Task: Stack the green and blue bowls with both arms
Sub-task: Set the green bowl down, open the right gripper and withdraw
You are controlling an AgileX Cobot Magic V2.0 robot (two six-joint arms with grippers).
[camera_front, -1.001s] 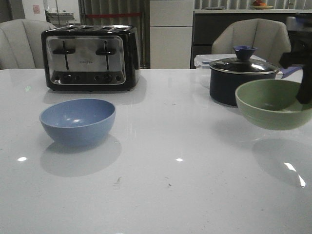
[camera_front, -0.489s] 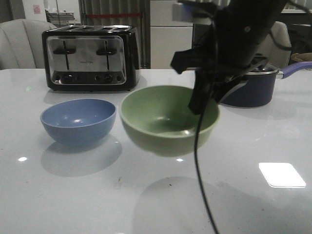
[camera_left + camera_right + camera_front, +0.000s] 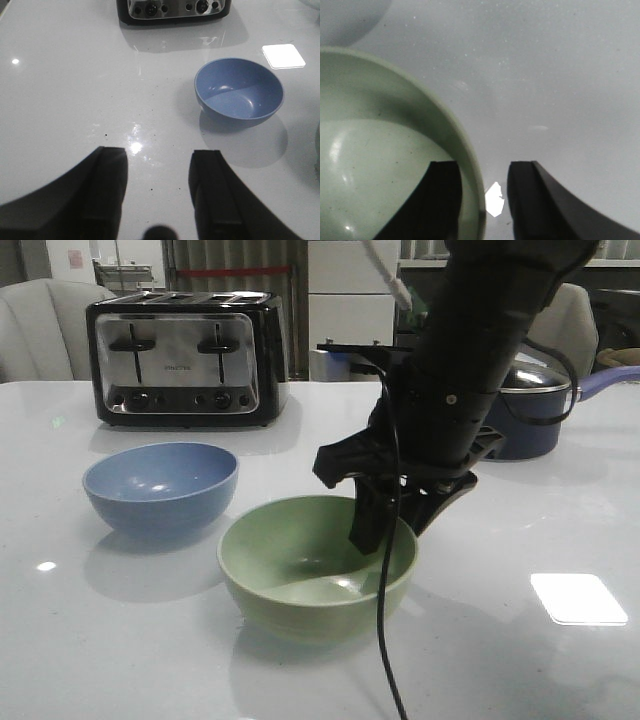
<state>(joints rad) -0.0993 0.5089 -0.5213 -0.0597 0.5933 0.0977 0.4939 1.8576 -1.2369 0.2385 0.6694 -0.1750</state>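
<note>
The pale green bowl (image 3: 300, 570) rests upright on the white table, just right of and nearer than the dusty blue bowl (image 3: 160, 485); the two stand apart. My right gripper (image 3: 385, 525) straddles the green bowl's right rim. In the right wrist view the right gripper (image 3: 482, 200) is open: one finger is inside the green bowl (image 3: 380, 165), the other outside, with a gap to the rim. My left gripper (image 3: 159, 190) is open and empty over bare table, with the blue bowl (image 3: 239, 95) ahead of it. The left arm does not show in the front view.
A black and silver toaster (image 3: 185, 358) stands at the back left, also seen in the left wrist view (image 3: 172, 7). A dark saucepan (image 3: 530, 425) with a purple handle (image 3: 615, 380) stands at the back right behind my right arm. A cable (image 3: 382, 620) hangs before the green bowl.
My right arm has carried the green bowl leftward and down from mid-air onto the table beside the blue bowl. The blue bowl has not moved.
</note>
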